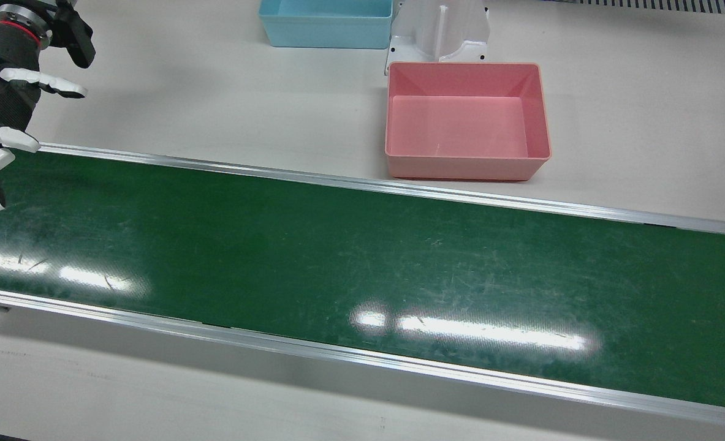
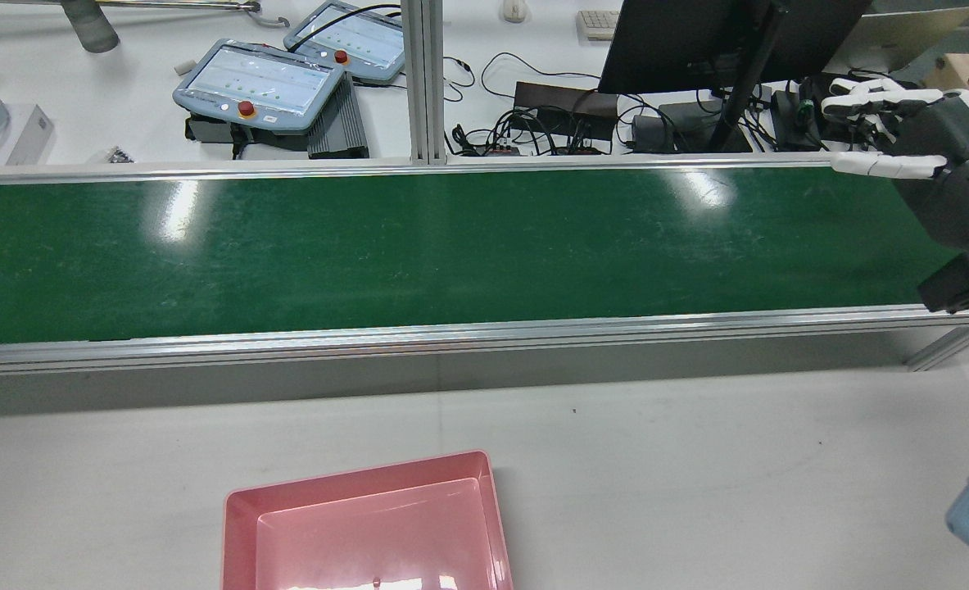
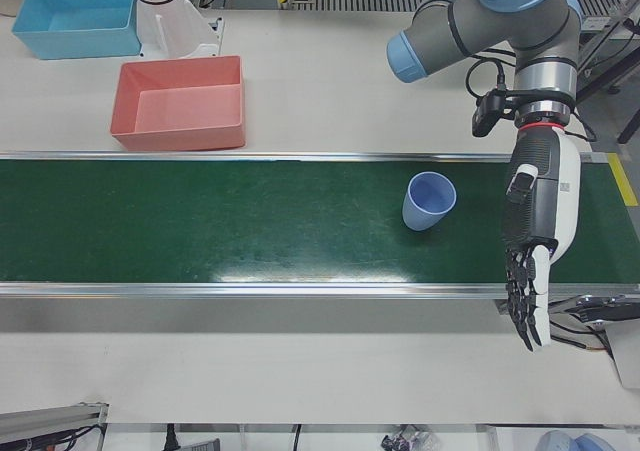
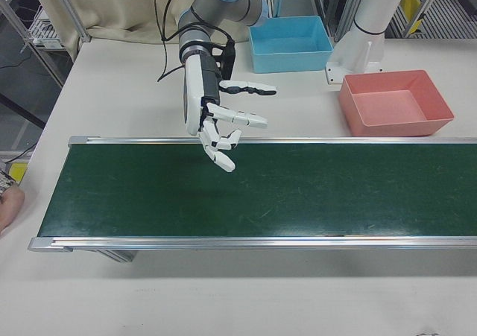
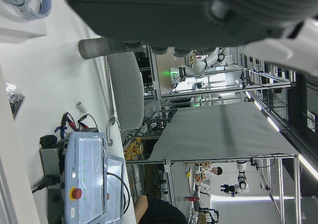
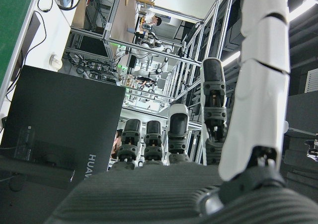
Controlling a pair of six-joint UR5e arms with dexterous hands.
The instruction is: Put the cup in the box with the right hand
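Note:
A light blue cup [image 3: 428, 201] stands upright, mouth up, on the green conveyor belt [image 3: 250, 221]; only the left-front view shows it. My left hand [image 3: 533, 256] hangs open just to the cup's right in that view, fingers straight, over the belt's near rail and not touching the cup. My right hand [image 4: 216, 120] is open with fingers spread above the belt's other end, also seen as the right hand [image 1: 0, 92] and the right hand [image 2: 918, 156]. It holds nothing. The empty pink box [image 1: 460, 166] sits on the white table beside the belt, also visible as the pink box [image 2: 361, 471] and the pink box [image 4: 402, 126].
A blue box [image 1: 325, 38] stands behind the pink one, beside a white arm pedestal [image 1: 439, 30]. Beyond the belt's far rail are two teach pendants [image 2: 259, 82], cables and a black monitor [image 2: 697, 41]. What looks like a person's hand [image 4: 7, 202] shows at the right-front view's left edge.

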